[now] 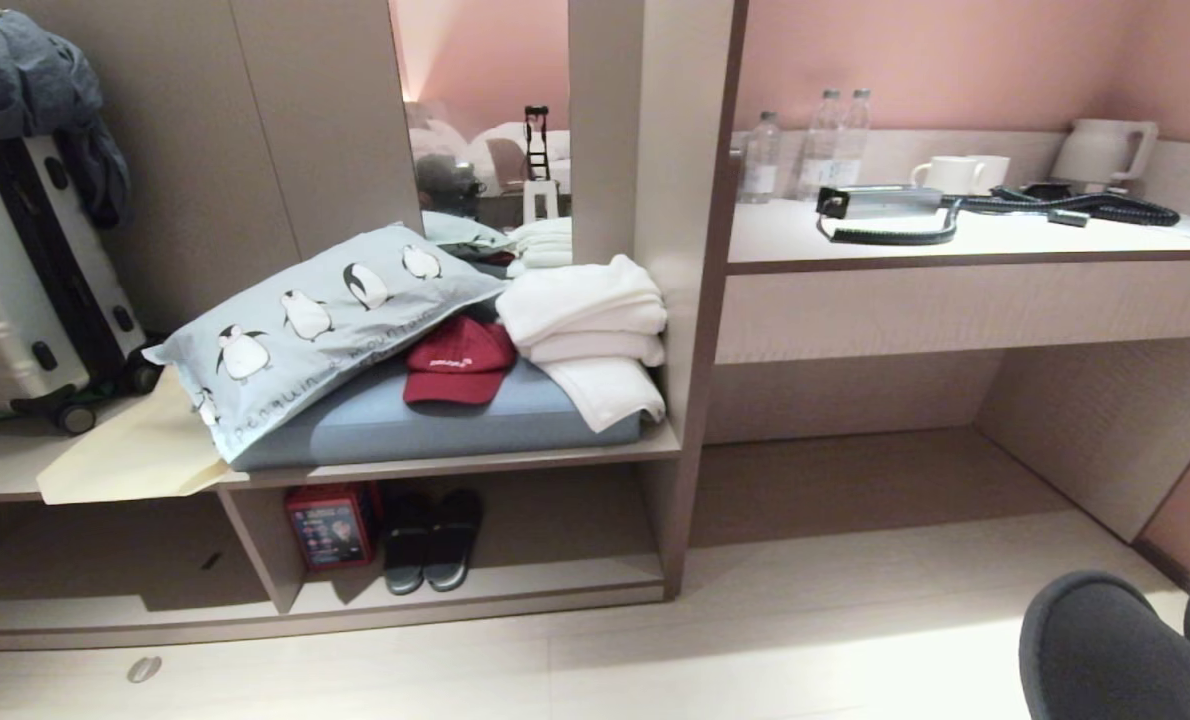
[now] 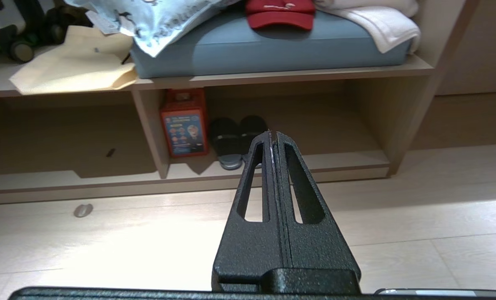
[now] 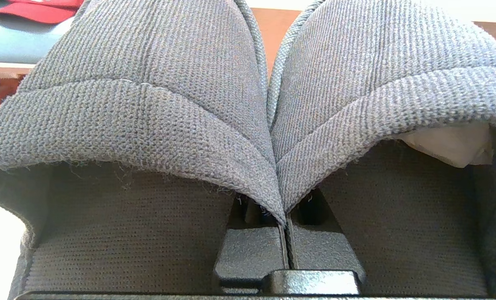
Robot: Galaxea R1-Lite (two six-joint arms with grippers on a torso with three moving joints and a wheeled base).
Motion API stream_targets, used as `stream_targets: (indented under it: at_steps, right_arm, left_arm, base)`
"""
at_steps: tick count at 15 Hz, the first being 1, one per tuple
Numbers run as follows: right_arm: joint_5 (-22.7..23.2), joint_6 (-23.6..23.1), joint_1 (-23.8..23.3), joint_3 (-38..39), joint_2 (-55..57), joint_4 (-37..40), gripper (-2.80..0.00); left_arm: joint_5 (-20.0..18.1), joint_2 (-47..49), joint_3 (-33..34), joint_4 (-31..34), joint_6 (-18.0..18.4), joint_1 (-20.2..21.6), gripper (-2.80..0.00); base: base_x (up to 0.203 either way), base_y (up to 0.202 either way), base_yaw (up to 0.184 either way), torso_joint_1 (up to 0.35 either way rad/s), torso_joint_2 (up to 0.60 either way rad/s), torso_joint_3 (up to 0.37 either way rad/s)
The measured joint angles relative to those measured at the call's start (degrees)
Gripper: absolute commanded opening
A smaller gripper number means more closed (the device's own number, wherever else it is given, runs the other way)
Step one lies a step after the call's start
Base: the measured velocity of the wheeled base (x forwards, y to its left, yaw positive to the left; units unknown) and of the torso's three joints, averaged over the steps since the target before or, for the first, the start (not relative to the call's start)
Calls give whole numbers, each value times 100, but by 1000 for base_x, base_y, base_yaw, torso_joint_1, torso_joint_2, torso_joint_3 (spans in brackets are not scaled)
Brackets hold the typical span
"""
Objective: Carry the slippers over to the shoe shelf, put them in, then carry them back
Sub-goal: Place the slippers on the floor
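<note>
Slippers [image 3: 248, 104]: knitted grey fabric, soft, light and floppy by the look; best held where the two inner strap edges meet. Right gripper [image 3: 286, 233] pinches exactly there, the pair hanging around its fingers, low and right of the shoe shelf [image 1: 475, 590]. Left gripper [image 2: 273, 137] pressed together, empty, facing the shelf.

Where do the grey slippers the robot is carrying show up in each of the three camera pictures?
Head view: slippers in the bottom right corner, toes only.
Left wrist view: not in it; the dark pair in the shelf is another pair.
Right wrist view: slippers fill the picture, side by side, inner edges pinched in the right gripper.
Shared landmark: the red cap on the blue cushion.
</note>
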Motion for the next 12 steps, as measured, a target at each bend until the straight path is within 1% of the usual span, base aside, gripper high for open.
stream_targets:
  at_steps: [12]
  right_arm:
    - [-1, 0, 0, 0, 0, 4, -280]
  left_arm:
    - [0, 0, 0, 3, 0, 2, -280]
  base:
    - [0, -195, 2, 1, 1, 4]
